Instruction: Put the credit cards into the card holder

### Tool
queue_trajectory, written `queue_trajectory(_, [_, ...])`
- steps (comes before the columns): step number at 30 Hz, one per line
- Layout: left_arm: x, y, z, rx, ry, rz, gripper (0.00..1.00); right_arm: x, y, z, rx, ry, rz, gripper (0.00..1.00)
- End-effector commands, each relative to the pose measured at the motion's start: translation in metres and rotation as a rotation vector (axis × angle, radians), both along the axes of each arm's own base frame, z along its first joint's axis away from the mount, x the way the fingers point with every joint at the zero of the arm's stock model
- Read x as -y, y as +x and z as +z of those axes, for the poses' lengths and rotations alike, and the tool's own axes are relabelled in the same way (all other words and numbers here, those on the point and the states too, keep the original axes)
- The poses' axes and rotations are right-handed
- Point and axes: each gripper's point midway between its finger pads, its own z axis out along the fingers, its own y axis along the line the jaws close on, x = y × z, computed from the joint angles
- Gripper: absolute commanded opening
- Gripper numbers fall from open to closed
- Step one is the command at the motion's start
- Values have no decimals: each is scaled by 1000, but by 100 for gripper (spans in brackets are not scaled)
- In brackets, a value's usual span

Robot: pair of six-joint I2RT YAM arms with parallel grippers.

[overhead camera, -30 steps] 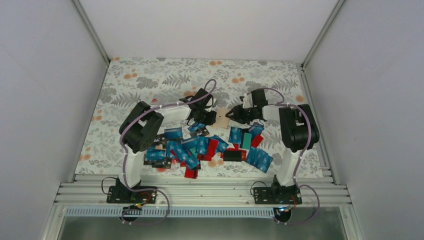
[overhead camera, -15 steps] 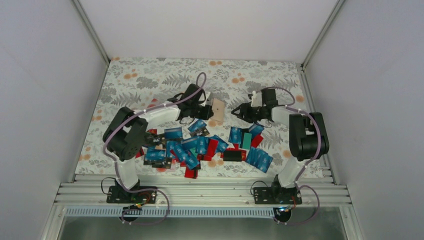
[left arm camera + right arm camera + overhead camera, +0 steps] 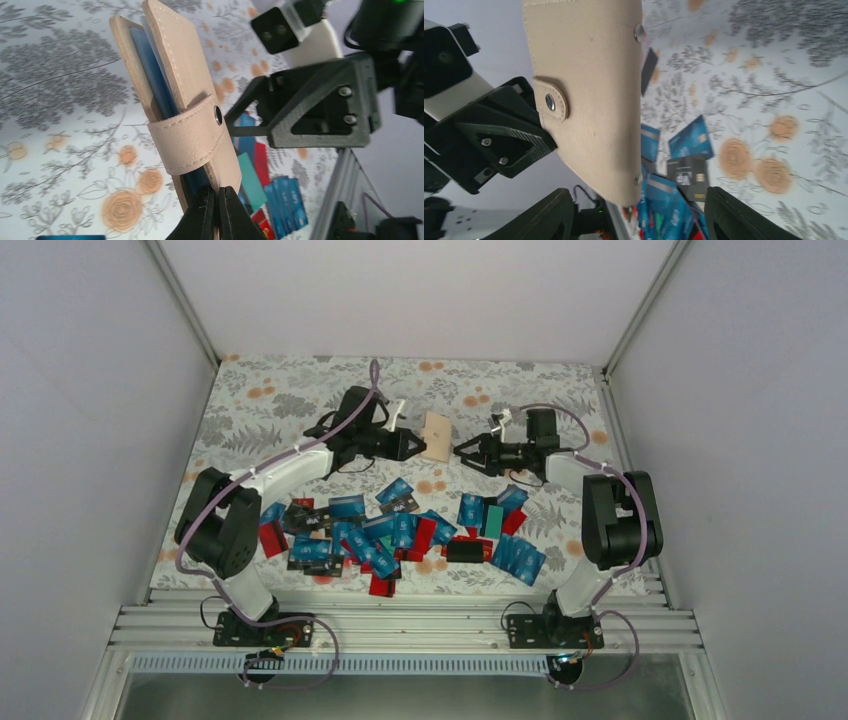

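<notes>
Left gripper (image 3: pixel 217 201): jaws pinched tight on the lower edge of the card holder (image 3: pixel 436 435), which it carries upright above the table (image 3: pixel 290 390). Card holder: beige, stitched, with a snap strap (image 3: pixel 192 140) wrapped round its middle, apparently fastened; a blue card (image 3: pixel 150 60) shows between its leaves. Right gripper (image 3: pixel 467 453): jaws spread wide with nothing between them, just beside the holder on the side away from the left gripper, its mouth turned toward the holder. Credit cards (image 3: pixel 400 535): a loose heap, mostly blue with some red, black and teal, flat on the table on the arm-base side of the holder and well apart from it. Hazards, as judged: the hold is a thin pinch on one edge, so a brush from the right fingers could twist the holder or pull it free. The strap across the holder may block a fresh card. Tilting could let the blue card slide out. Room: floral cloth runs open beyond the holder to the rear wall (image 3: pixel 400 300); both side walls stand well away from it; the tightest quarter is the side where the right gripper waits.
</notes>
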Motion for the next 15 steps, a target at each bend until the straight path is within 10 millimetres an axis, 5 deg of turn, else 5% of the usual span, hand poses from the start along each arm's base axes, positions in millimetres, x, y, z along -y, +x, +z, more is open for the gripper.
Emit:
queue_trajectory(1, [12, -11, 60, 93, -138, -115, 2, -13, -6, 39, 49, 134, 107, 68])
queue_trajectory(6, [13, -19, 85, 122, -187, -159, 2, -21, -13, 65, 98, 182, 154, 70])
queue_trajectory(15, [13, -30, 106, 138, -240, -204, 2, -32, -34, 109, 209, 241, 237, 57])
